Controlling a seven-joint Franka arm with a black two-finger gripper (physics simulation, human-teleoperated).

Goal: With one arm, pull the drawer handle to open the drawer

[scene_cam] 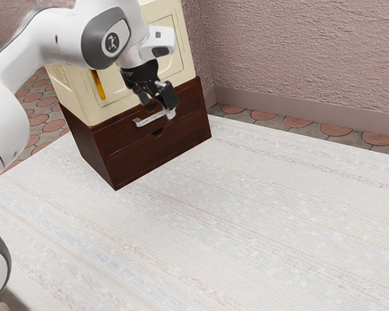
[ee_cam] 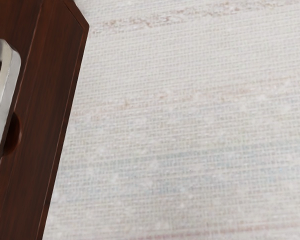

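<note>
My black gripper [scene_cam: 158, 107] is in front of the dark brown drawer unit's upper part in the exterior view, its fingers apart with brown wood showing between them. The silver handle [scene_cam: 150, 119] runs across the upper drawer [scene_cam: 124, 134], just below the fingertips; one fingertip overlaps the handle's end toward the exterior view's right, and contact cannot be told. The drawer looks flush with the cabinet. In the wrist view, part of the silver handle [ee_cam: 6, 95] stands off the brown drawer front [ee_cam: 42, 100].
A cream cabinet section [scene_cam: 78, 97] with a yellow handle [scene_cam: 98, 84] sits above the brown drawers. A lower brown drawer [scene_cam: 142, 159] has a round notch at its top. Pale woven cloth [scene_cam: 246, 214] spreads in front, and a pinkish wall [scene_cam: 298, 58] rises behind.
</note>
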